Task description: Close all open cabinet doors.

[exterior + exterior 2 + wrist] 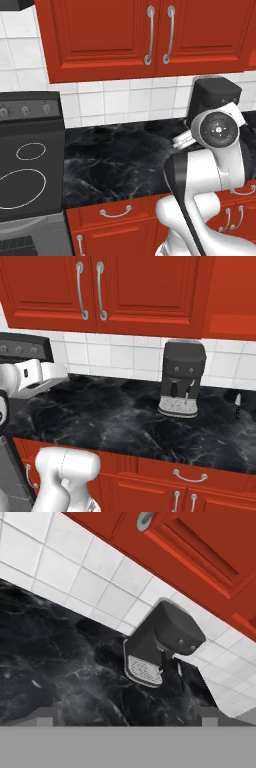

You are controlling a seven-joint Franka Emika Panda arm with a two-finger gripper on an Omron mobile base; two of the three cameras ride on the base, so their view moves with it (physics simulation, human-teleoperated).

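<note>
In the left base view, two red cabinet doors (135, 35) hang on the wall above the white tile, their long silver handles (160, 35) side by side at the meeting edge, and both sit flush with the frame. Below them runs a black marble counter (115, 165), with a black stove (27, 160) at the left and a dark coffee machine (215, 97) at the right, partly behind the white arm (210, 170). In the right base view, the same doors (115, 286) fill the top of the picture, well above the arm's wrist (37, 376), which reaches in from the left over the counter (125, 421). The coffee machine (181, 378) stands against the tile, a little right of centre, and red drawers (185, 473) run under the counter's edge. In the hand view, which is rolled to one side, the gripper (125, 718) shows two small finger tips (46, 716) standing wide apart with nothing between them. The coffee machine (162, 644) lies ahead of it on the counter (50, 662), and a door's lower edge (200, 547) with a handle end (145, 519) sits high above, well apart from the gripper.
</note>
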